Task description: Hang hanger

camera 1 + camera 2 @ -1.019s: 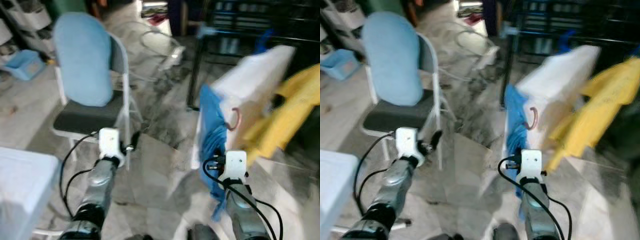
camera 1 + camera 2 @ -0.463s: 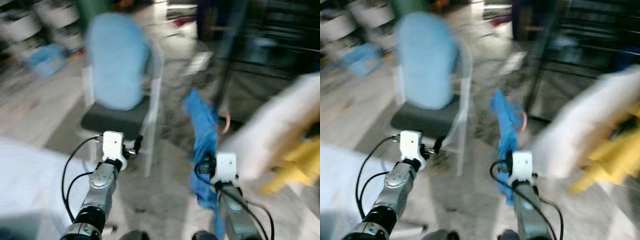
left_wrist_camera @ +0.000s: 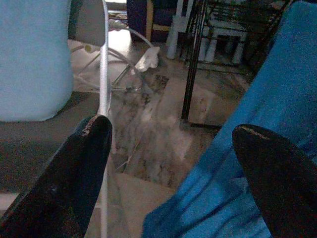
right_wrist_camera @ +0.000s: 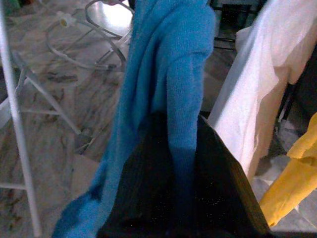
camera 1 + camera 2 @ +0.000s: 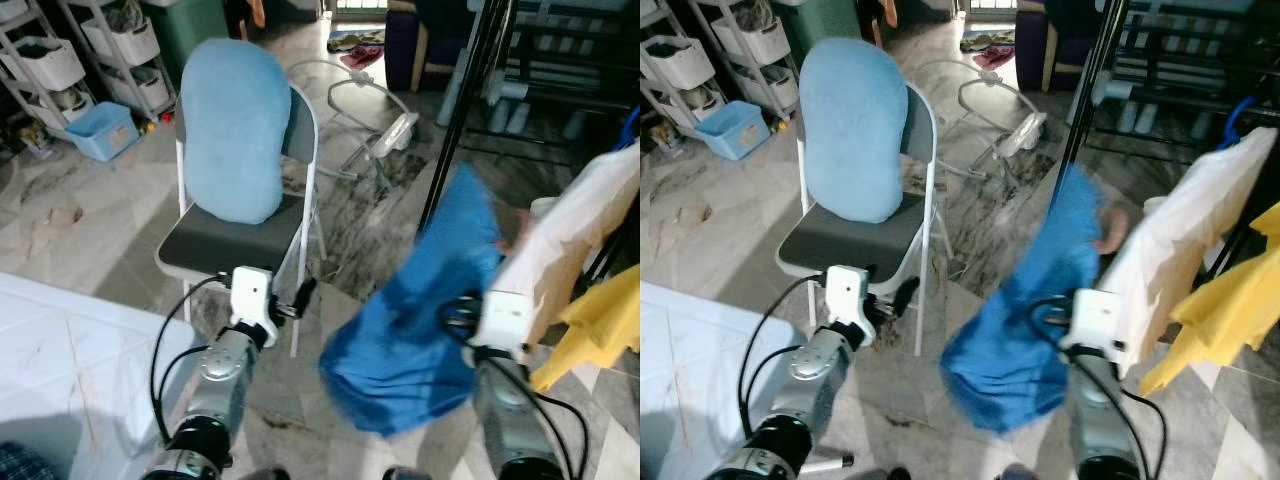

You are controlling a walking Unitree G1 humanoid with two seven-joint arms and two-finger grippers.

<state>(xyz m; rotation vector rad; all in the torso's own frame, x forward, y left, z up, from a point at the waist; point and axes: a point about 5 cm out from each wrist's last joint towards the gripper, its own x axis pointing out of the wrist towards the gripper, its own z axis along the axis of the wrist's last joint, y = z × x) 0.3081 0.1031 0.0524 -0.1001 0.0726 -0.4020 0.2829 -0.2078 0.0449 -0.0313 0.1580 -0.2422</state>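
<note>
While the right claw (image 4: 173,163) pinches the blue garment (image 5: 415,310), head views show it bunched mid-air ahead of the right arm, near the black rack pole (image 5: 460,105), white shirt (image 5: 565,240) and yellow shirt (image 5: 600,320) hanging just beside. A pinkish bit (image 5: 1110,230) at the cloth edge may be the hanger; can't confirm. Left claw (image 3: 171,144) is spread, empty, near the chair (image 5: 235,240). Right wrist view: cloth clamped between the fingers. Judgement: lift high, clear the white shirt, find the hook before reaching for the rail.
</note>
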